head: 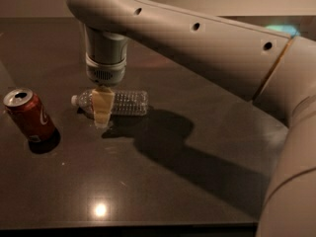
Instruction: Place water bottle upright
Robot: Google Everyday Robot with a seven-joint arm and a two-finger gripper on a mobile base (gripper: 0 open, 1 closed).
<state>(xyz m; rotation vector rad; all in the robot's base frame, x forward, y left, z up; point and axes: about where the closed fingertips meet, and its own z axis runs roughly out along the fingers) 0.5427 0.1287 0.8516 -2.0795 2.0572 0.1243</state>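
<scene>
We are grabbing: our gripper [102, 108] sits over the water bottle [126, 101], lying flat on the counter [163, 186], cap toward 9 o'clock; we cannot tell if it squeezes; next, tip it up.

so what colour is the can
Red can, silver top, in the camera view; the gripper sits at the lying bottle.
</scene>
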